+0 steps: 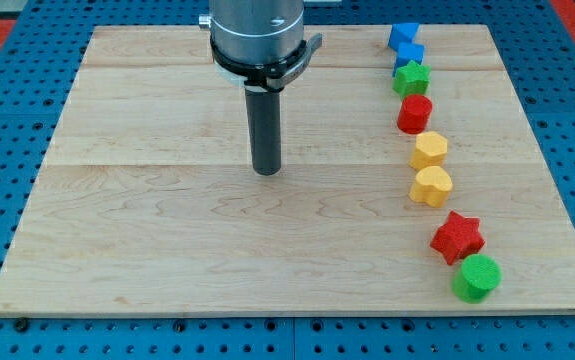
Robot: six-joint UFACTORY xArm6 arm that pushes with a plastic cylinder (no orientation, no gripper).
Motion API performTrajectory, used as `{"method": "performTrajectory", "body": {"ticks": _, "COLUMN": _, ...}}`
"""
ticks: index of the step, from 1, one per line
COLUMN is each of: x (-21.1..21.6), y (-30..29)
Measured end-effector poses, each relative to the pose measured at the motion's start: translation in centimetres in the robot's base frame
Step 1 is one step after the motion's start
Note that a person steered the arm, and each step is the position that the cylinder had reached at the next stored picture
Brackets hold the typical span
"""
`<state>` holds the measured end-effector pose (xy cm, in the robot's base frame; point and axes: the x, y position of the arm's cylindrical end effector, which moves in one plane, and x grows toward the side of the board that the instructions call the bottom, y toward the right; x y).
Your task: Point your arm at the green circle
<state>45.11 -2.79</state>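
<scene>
The green circle (477,277) is a short green cylinder near the view's bottom right, just below a red star (457,237). My tip (266,171) rests on the wooden board (167,250) left of centre, far to the left of and above the green circle. It touches no block.
A column of blocks runs down the view's right: two blue blocks (403,36) (410,55), a green star (411,78), a red cylinder (415,113), a yellow hexagon (429,150) and a yellow heart (432,186). Blue pegboard surrounds the board.
</scene>
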Motion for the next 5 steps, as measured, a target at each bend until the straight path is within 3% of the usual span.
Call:
{"method": "performTrajectory", "body": {"ticks": 2, "x": 0.1, "y": 0.3}}
{"method": "performTrajectory", "body": {"ticks": 4, "x": 1.6, "y": 7.8}}
{"method": "performTrajectory", "body": {"ticks": 5, "x": 2.7, "y": 6.6}}
